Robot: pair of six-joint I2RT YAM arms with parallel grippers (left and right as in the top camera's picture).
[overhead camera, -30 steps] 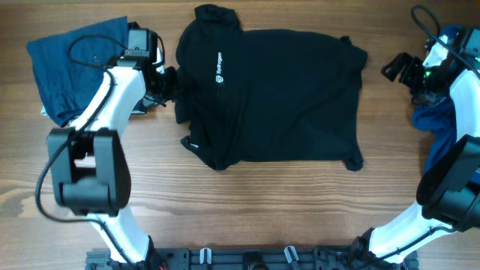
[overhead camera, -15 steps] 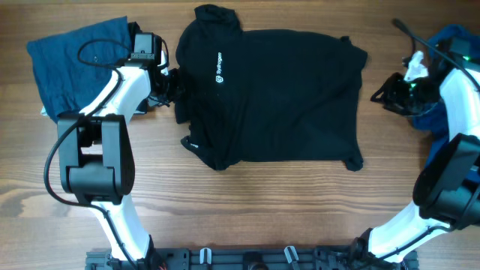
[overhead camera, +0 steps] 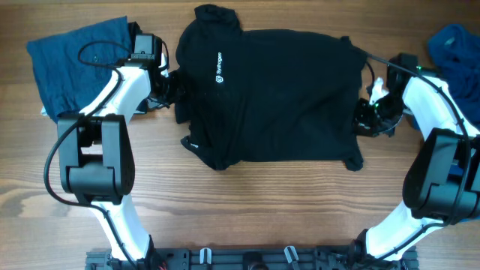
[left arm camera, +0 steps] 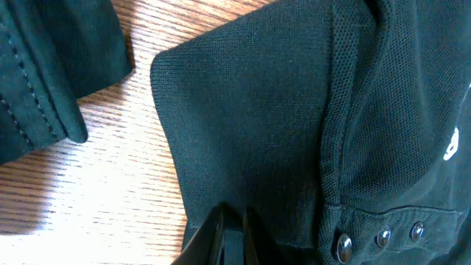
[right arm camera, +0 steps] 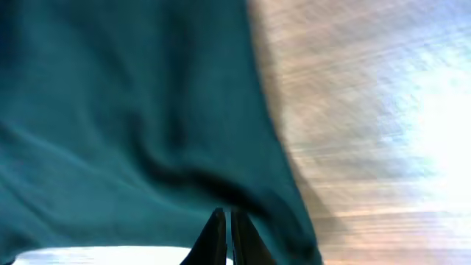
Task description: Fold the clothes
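This is looking like a robotics lab station: a white left arm (overhead camera: pixel 120 90) and right arm (overhead camera: pixel 431 101) are standing on a black mounting rail (overhead camera: pixel 247 260) at a wood-grain tabletop (overhead camera: pixel 285 202).

Chest mark: on the black polo shirt (overhead camera: pixel 285 105) you will find a small white logo (overhead camera: pixel 219 67), an emblem with a single line of lettering next to it.
Lettering: too small in the overhead view for you to read; take no brand name from it.
Left wrist view: you see only a white sliver of that logo (left arm camera: pixel 450 151) at the right edge, with no legible letter.
Elsewhere: you can read no other text, number or sign.
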